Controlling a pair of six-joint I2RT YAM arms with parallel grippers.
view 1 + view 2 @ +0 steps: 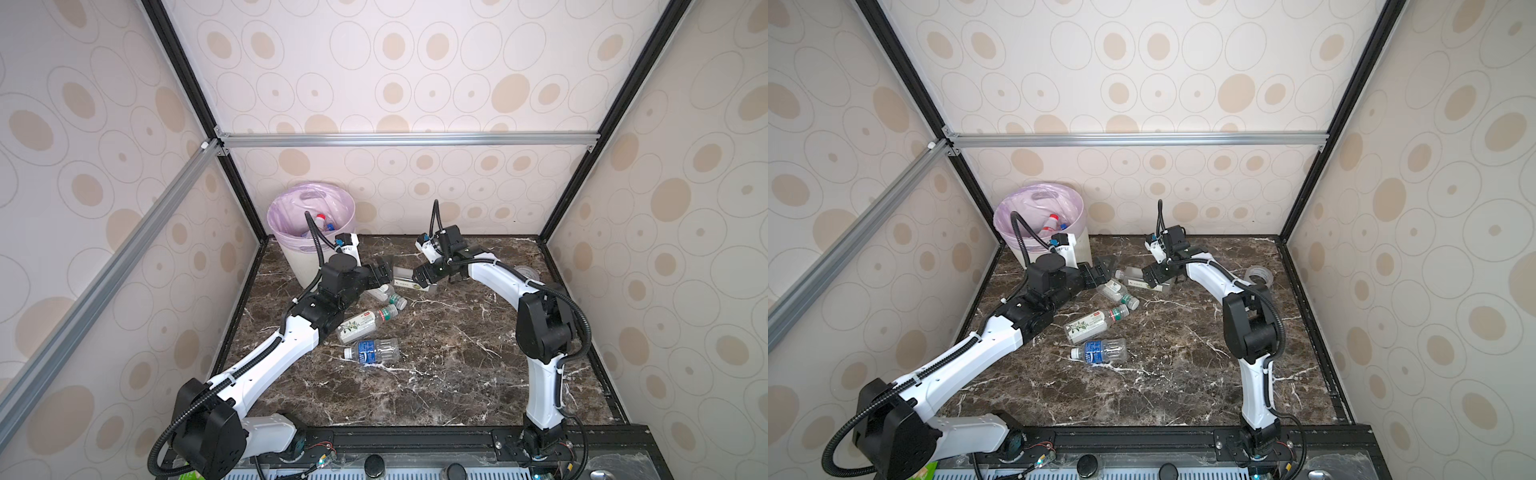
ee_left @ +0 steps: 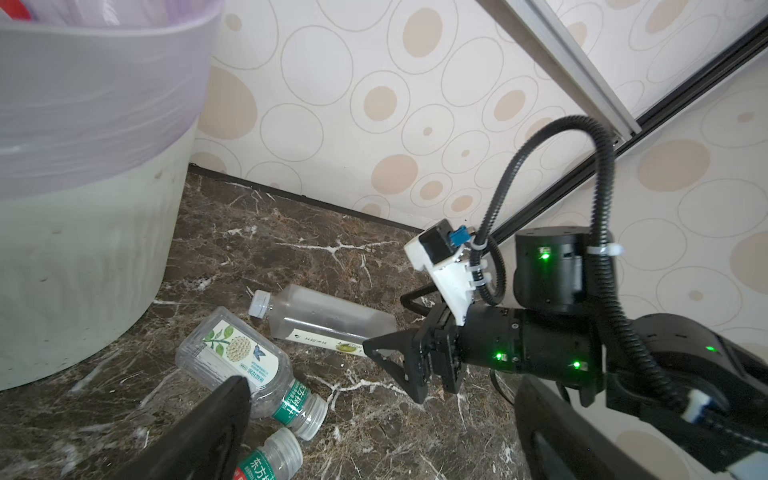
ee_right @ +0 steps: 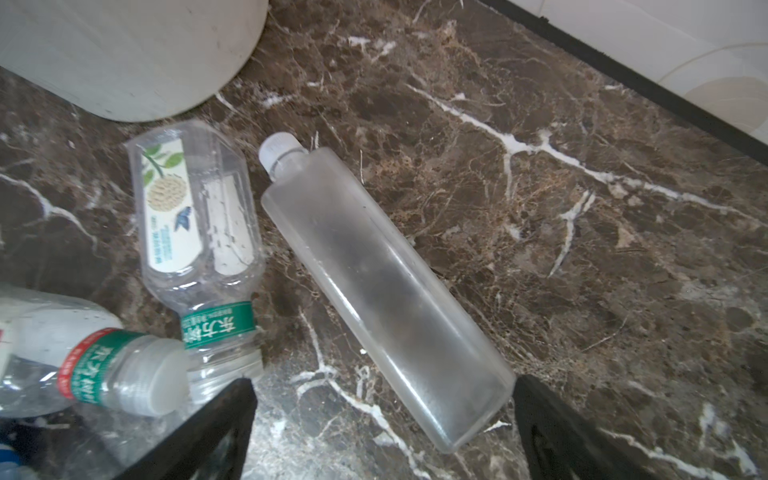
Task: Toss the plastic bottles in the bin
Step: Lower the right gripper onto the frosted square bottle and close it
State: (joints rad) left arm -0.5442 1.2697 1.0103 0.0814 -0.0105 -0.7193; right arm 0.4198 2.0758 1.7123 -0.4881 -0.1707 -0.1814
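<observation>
Frosted bottle [image 3: 374, 286], white cap, lies flat on the marble tabletop [image 1: 457, 353] near the bin [image 1: 293, 262]. Long axis: cap end toward bin, base end under right gripper [image 3: 384, 399]. Its jaws are wide, empty, straddling the base, with the axis skewed to the gap. Left gripper [image 1: 384, 269] also wide, empty, near cap end. Right arm nearer, so likely its pick. 3 other bottles [image 1: 372, 351] lie beside.

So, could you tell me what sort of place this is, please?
Probably a robot test booth: wallpapered panels on a metal frame enclose a marble-look table with two arms, a bin and bottles.
</observation>
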